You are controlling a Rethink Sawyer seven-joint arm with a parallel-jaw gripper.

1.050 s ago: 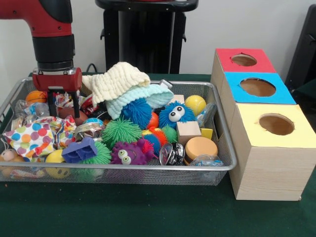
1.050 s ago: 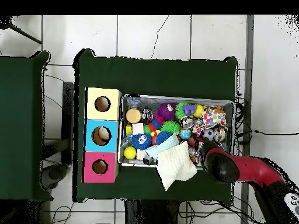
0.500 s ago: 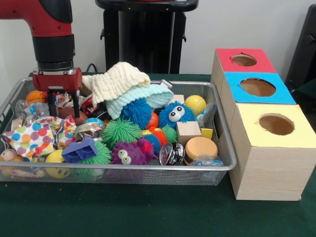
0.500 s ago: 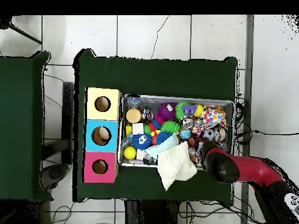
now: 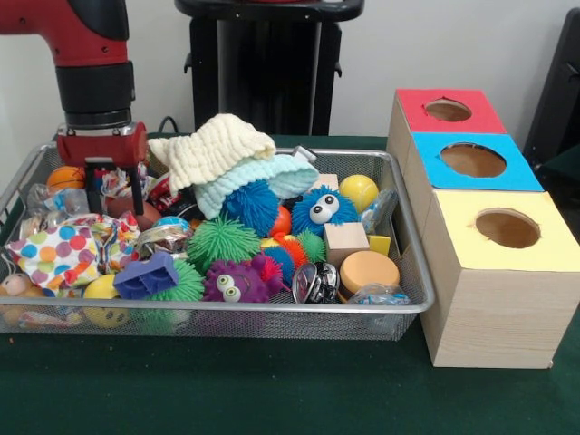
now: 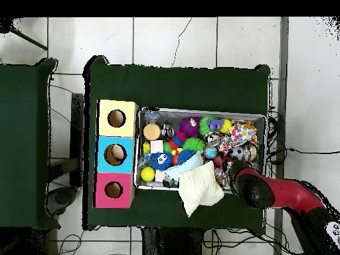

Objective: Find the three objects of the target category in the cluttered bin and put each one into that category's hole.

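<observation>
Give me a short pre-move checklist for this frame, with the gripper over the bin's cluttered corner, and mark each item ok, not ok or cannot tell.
1. Gripper is over the bin, not outside it: ok; it hangs above the crinkly wrappers at the far corner.
2. Fingers are apart, ready to close: ok in the front view.
3. Nothing is already held: ok; wrappers sit between the fingers, but no grasp shows.
4. Cream knitted cloth is clear of the gripper: ok; it lies beside the gripper, apart.
5. Holes in the red box, blue box and yellow box are unobstructed: ok.
6. Target category is known: cannot tell.
</observation>
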